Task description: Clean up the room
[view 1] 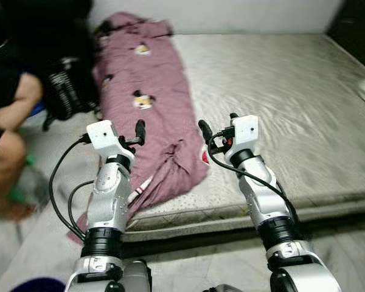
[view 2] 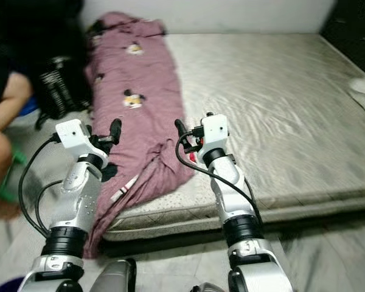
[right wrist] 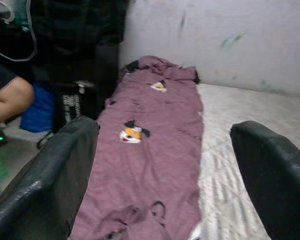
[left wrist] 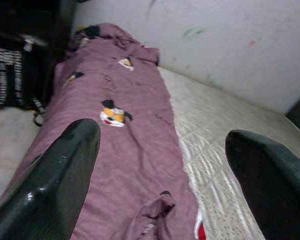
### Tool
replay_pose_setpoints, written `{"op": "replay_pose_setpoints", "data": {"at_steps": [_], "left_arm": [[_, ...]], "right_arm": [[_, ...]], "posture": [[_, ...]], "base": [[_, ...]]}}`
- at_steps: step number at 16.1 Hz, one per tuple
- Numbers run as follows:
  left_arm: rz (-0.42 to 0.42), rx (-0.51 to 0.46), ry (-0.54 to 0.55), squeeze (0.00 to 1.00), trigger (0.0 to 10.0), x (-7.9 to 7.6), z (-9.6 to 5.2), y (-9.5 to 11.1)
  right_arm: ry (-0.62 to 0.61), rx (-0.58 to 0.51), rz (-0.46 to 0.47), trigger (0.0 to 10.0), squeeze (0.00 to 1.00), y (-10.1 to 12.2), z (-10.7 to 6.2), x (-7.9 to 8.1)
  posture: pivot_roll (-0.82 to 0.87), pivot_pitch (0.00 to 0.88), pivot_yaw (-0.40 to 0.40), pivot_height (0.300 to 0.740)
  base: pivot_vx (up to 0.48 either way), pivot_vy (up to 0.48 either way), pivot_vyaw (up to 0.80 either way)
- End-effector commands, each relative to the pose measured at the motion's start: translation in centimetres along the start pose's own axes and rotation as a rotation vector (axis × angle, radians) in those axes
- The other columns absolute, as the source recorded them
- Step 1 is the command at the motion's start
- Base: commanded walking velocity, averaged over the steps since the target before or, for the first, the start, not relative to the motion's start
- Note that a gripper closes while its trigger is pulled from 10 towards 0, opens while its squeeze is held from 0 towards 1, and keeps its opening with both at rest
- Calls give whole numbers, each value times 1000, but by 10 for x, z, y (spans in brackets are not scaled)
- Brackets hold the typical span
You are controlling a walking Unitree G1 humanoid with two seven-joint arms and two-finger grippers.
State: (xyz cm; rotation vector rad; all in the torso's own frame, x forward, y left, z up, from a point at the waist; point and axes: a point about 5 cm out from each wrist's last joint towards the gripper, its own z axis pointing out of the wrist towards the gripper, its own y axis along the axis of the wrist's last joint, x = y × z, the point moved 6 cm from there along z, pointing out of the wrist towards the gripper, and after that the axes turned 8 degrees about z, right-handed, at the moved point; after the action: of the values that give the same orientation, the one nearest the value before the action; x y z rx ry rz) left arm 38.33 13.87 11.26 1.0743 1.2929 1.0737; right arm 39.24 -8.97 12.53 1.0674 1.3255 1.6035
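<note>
Both tools, left tool (view 1: 131, 135) and right tool (view 1: 214, 131), hover wide open and empty above the near end of the purple blanket (view 1: 147, 103), which lies rumpled along the mattress (view 1: 280, 103); tidying looks barely begun.

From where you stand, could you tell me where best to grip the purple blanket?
Probably the bunched near end of the blanket, which lies between the left gripper and right gripper. Come from above; its raised folds give the open fingers something to pinch, unlike the flat stretch beyond.
</note>
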Motion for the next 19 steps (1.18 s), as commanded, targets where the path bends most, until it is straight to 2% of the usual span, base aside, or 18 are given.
{"op": "replay_pose_setpoints", "data": {"at_steps": [1, 6, 8, 9, 12, 13, 15, 19], "left_arm": [[-1, 2, -5, 0, 10000, -4, 1, 0], [2, 6, 13, 0, 10000, 0, -2, -1], [124, 5, 52, 0, 10000, 13, -3, 4], [174, -11, 39, 0, 10000, 13, -3, 7], [180, -34, -30, 0, 10000, 10, -6, 9], [201, -21, 23, 0, 10000, 21, -10, 4], [208, -9, 55, 0, 10000, 28, -15, 0], [215, 49, 43, 0, 10000, 35, -24, -21]], "right_arm": [[-11, 1, -5, 10000, 0, 1, -1, -6], [-12, 6, 2, 10000, 0, -2, -4, -5], [-11, -7, 23, 10000, 0, 0, -8, -2], [-5, -10, 22, 10000, 0, 0, -9, 1], [-3, -4, 31, 10000, 0, -2, -7, 1], [22, 16, 23, 10000, 0, -9, -9, 9], [28, 27, 7, 10000, 0, -14, -12, 11], [16, 48, 14, 10000, 0, -25, -24, 9]], "posture": [[-15, 5, -44, 740], [-21, 9, -37, 740], [-22, 9, -23, 740], [-17, 9, -20, 740], [-4, 7, -28, 740], [25, 9, -42, 740], [34, 10, -43, 740], [25, 37, -41, 740]], "base": [[0, 0, 0], [0, 0, 0], [0, 0, 0], [0, 0, 506], [0, 0, 713], [0, 0, 644], [0, 0, 544], [0, 0, 0]]}}
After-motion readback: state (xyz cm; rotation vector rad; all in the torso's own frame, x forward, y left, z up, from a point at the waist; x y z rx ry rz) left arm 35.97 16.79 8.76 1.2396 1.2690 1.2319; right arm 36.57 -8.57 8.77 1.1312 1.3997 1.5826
